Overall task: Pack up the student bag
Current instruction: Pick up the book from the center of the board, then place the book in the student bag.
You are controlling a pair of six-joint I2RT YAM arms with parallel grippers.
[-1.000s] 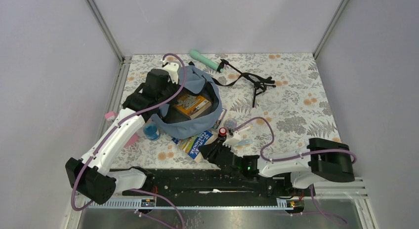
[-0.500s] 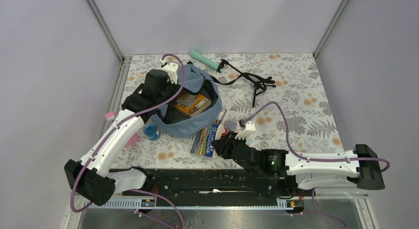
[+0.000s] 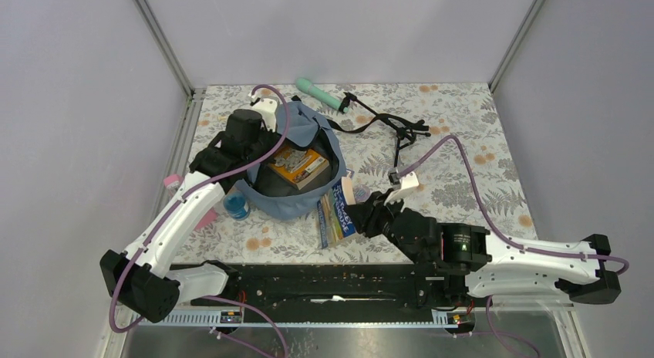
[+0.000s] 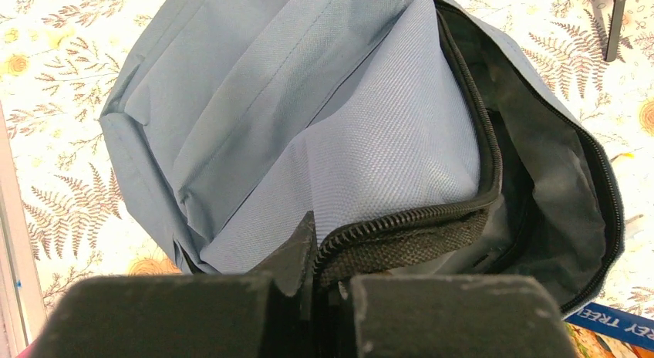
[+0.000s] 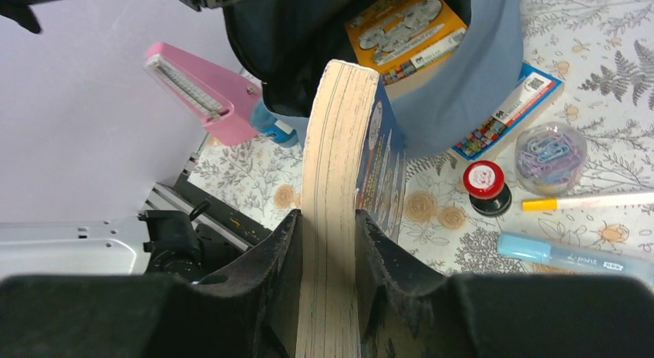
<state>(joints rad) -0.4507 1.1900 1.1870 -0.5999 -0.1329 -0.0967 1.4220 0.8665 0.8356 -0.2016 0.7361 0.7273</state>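
The slate-blue student bag (image 3: 299,197) lies open at the table's left, with an orange book (image 3: 298,163) inside. My left gripper (image 3: 257,151) is shut on the bag's zipper rim (image 4: 401,219) at its left side and holds the mouth open. In the left wrist view the gripper (image 4: 328,254) pinches black zipper tape, with the bag's fabric (image 4: 308,103) spread beyond it. My right gripper (image 3: 364,216) is shut on a thick blue-covered book (image 3: 338,213). The right wrist view shows that book (image 5: 339,142) on edge between the fingers (image 5: 328,234), its far end at the bag's mouth (image 5: 478,80).
A second book (image 5: 509,107) lies partly under the bag. Right of it are a jar of paper clips (image 5: 549,156), a red-capped stamp (image 5: 484,180), a yellow-tipped marker (image 5: 586,201) and a blue pen (image 5: 571,254). A pink desk lamp sits left; a teal bottle (image 3: 320,94) and a black tripod (image 3: 401,130) lie behind.
My right arm has lifted the blue book off the table and carried it right and up toward the bag's front. The left gripper has kept its hold.
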